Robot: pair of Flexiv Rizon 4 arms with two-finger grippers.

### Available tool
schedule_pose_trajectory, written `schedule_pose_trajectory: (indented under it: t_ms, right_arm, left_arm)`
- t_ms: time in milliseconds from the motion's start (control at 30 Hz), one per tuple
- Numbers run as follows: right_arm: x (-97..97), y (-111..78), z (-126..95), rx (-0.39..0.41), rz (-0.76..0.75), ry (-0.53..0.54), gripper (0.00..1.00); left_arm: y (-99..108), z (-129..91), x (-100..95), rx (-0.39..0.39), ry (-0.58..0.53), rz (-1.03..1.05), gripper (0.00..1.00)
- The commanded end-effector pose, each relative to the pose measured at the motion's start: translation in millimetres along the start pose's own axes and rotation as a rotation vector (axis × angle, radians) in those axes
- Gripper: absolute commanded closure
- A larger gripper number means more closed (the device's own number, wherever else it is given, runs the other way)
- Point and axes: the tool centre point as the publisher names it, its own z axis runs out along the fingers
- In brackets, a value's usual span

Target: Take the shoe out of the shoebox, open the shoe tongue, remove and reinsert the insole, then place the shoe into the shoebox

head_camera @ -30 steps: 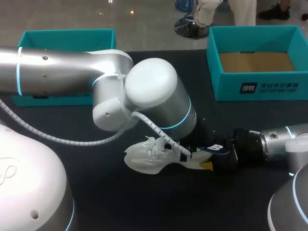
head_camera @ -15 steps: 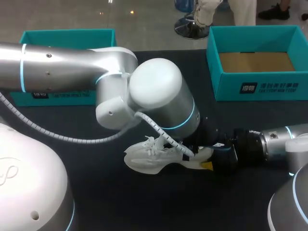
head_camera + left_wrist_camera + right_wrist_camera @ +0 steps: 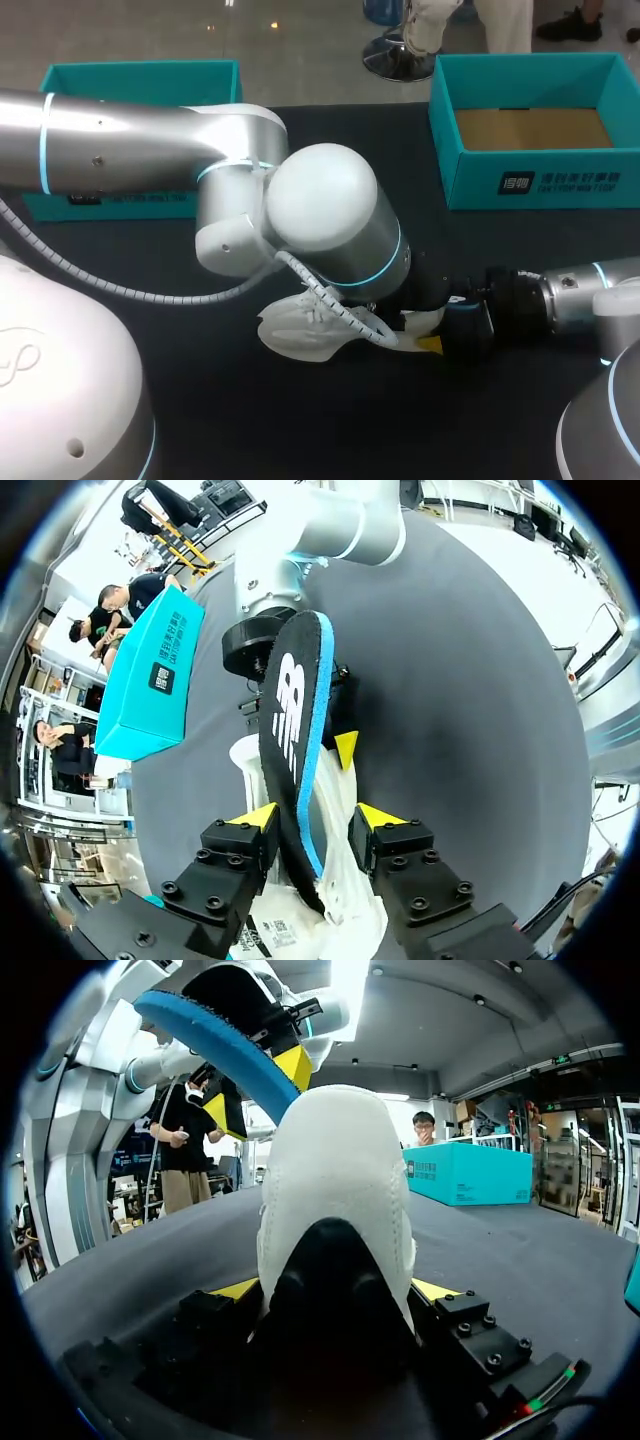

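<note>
Shoe (image 3: 300,335) lies on the table at 8 o'clock from the open shoebox (image 3: 480,185), with the right gripper (image 3: 335,1290) clamped on its heel. Left gripper (image 3: 315,820) pinches the insole (image 3: 295,730) over the shoe. Insole probably light, floppy foam: grip mid-length. Shoe upper looks soft, so the heel is the firmest hold.

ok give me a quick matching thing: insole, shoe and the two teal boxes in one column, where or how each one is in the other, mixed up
Things:
1. insole
2. shoe
3. shoebox on the right
4. teal box on the left

States:
a. open, bare brown floor showing
b. gripped in the right jaws, resting on the table
c. partly hidden behind the left arm
d. gripped in the left jaws, lifted above the shoe

Pairs: 1-d, 2-b, 3-a, 4-c
</note>
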Motion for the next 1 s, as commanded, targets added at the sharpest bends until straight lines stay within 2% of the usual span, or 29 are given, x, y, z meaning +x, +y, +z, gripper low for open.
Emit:
schedule_pose_trajectory:
  t_ms: [33, 200, 333, 367, 467, 733, 1000]
  right_arm:
    - [-1.2, -3.8, 2.1, 0.002, 0.001, 0.000, 1.00]
    - [-1.2, -3.8, 2.1, 0.002, 0.001, 0.000, 1.00]
    - [-1.2, -3.8, 2.1, 0.002, 0.001, 0.000, 1.00]
    - [-1.2, -3.8, 2.1, 0.002, 0.001, 0.000, 1.00]
    - [-1.2, -3.8, 2.1, 0.002, 0.001, 0.000, 1.00]
    - [-1.2, -3.8, 2.1, 0.002, 0.001, 0.000, 1.00]
    - [-1.2, -3.8, 2.1, 0.002, 0.001, 0.000, 1.00]
  left_arm:
    - [-0.8, 8.4, -5.0, -0.006, 0.004, -0.013, 0.53]
    - [-3.4, 13.6, -7.6, -0.011, 0.010, -0.029, 0.55]
    - [-6.2, 17.8, -11.0, -0.011, 0.013, -0.046, 0.64]
    - [-6.8, 18.3, -11.5, -0.010, 0.013, -0.048, 0.68]
    - [-9.0, 17.8, -11.6, -0.005, 0.015, -0.045, 1.00]
    - [-7.7, 12.9, -9.1, 0.008, 0.020, -0.041, 1.00]
    - [-15.6, -9.6, -21.7, 0.091, 0.059, -0.092, 1.00]
